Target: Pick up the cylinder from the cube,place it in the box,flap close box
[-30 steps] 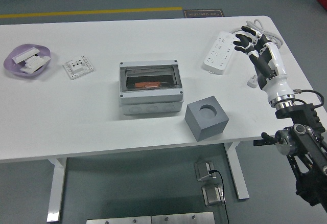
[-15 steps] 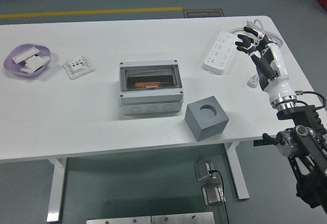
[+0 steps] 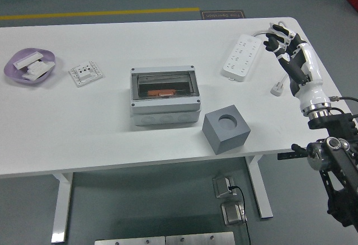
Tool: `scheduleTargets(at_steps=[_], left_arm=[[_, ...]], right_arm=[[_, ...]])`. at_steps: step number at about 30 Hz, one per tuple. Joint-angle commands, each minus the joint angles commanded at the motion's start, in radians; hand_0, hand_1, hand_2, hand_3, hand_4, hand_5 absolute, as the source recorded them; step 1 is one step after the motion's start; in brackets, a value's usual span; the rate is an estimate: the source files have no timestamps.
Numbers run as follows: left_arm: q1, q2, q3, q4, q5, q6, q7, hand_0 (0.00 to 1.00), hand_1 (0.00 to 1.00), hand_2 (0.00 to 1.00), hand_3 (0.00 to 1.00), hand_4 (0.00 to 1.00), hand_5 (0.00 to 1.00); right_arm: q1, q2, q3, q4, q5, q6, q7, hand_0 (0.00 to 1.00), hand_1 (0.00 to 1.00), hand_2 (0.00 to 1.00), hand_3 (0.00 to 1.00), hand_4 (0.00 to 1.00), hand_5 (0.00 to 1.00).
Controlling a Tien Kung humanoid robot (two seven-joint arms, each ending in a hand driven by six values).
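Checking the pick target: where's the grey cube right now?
In the head view the grey cube sits near the table's front edge, right of centre, just front-right of the grey box, its round hole facing up.

White counter [image 3: 112,139] holds a purple dish [image 3: 29,66] far left, a white socket plate [image 3: 85,72] beside it, a grey box [image 3: 165,95] in the middle, a grey cube [image 3: 225,128] near right, a power strip [image 3: 242,57] and plug [image 3: 277,90] far right.

One high head view looks forward and down over the whole white table [image 3: 112,139] from its near edge.
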Motion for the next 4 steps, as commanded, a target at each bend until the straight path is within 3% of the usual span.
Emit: scheduleTargets(at_steps=[4], left_arm=[[0.000, -0.001, -0.001, 0.000, -0.001, 0.000, 0.001, 0.628, 0.640, 0.598, 0.616, 0.707, 0.257]], right_arm=[[-0.002, 0.001, 0.005, 0.002, -0.020, -0.002, -0.006, 0.744, 0.701, 0.735, 0.790, 0.879, 0.507]])
